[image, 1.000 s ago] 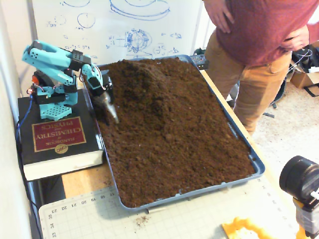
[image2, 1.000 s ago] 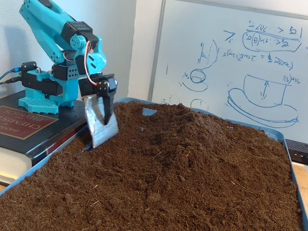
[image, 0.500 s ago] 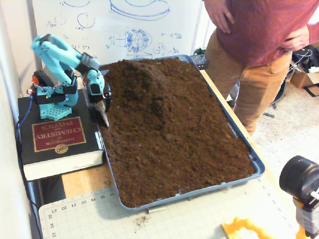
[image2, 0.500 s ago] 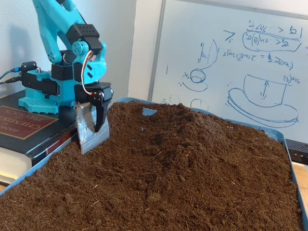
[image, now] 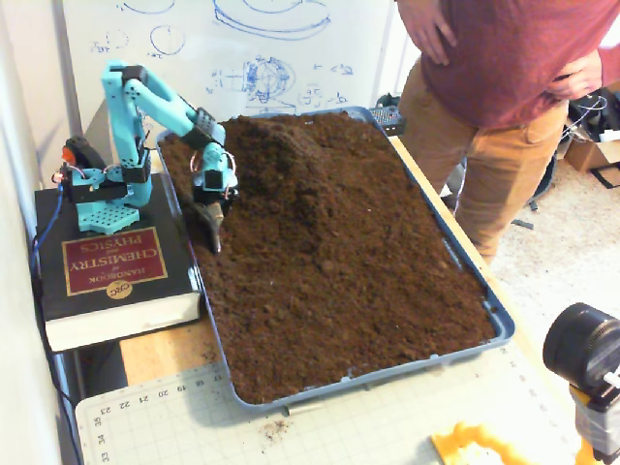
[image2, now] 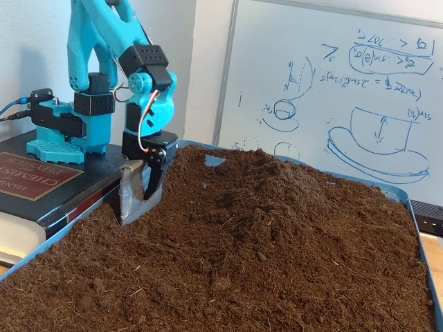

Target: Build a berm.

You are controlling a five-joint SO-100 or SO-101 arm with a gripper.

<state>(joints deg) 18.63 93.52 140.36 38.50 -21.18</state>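
Note:
Dark-brown loose soil fills a blue tray [image: 487, 302]. The berm [image: 279, 153] is a rounded mound at the far end of the tray, higher than the soil around it; it also shows as the raised hump [image2: 266, 181] in the low fixed view. The teal arm's gripper [image: 211, 232] points down at the tray's left side, left of the berm. Its black finger lies against a grey metal blade [image2: 131, 197], jaws together. The blade's tip touches the soil in the low view, where the gripper [image2: 136, 209] stands nearly upright.
The arm's base stands on a thick black book [image: 108, 269] left of the tray. A person [image: 504, 87] stands at the tray's right side. A whiteboard [image: 242, 48] is behind, a cutting mat [image: 368, 426] in front, a black camera [image: 586, 349] at the lower right.
The arm's upper link has swung upright. The gripper and blade have shifted slightly and come down, from just above the soil to the blade tip touching it.

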